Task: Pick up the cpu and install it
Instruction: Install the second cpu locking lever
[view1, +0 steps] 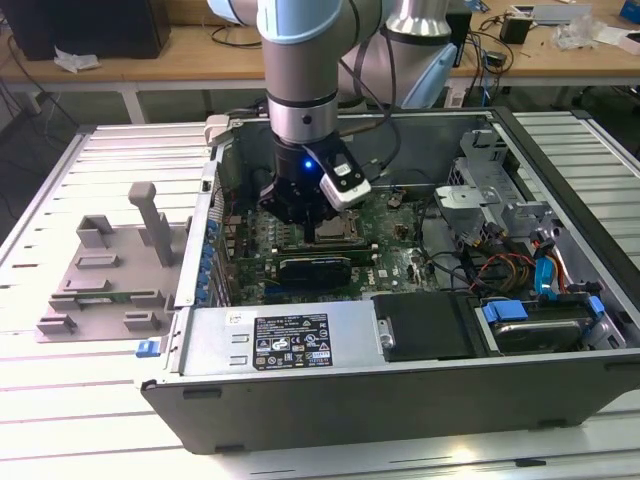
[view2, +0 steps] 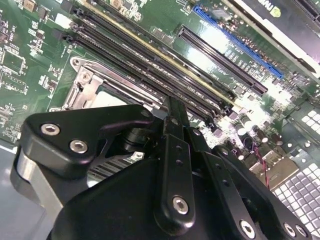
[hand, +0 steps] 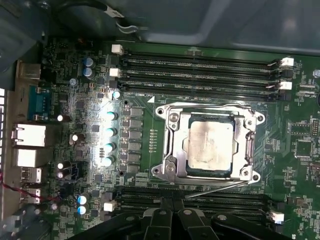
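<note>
Black linkage bars and screw heads of the gripper (view2: 170, 150) crowd the foreground in the second wrist view, and its fingers are pressed together. Just past them the cpu (hand: 210, 144) sits flat inside the socket frame (hand: 172, 145) on the green motherboard (hand: 145, 150), its pale silver top smeared and facing up, seen squarely in the first wrist view. A metal rim surrounds it on all four sides, with a thin lever wire (hand: 215, 188) running along one edge of the frame. The gripper touches nothing that can be seen; its dark links (hand: 175, 220) hang over the memory slots (hand: 200, 197) beside the socket.

In the exterior view the gripper (view1: 300, 205) hovers low inside the open computer case (view1: 560, 330), directly next to the cpu (view1: 334, 229), which peeks out just to the exterior view's right of the black fingers. A blue light glows on the wrist (view1: 308, 163). More memory slots (hand: 200, 75) lie on the far side of the socket, and a row of capacitors (hand: 111, 137) stands beside it. A black expansion card (view1: 315, 268) lies nearer the camera than the socket, and the power supply (view1: 290, 340) runs along the case's near edge. Outside the case, toward the exterior view's left, a grey plastic tray (view1: 100, 285) with upright posts rests on the slatted table (view1: 60, 400).
</note>
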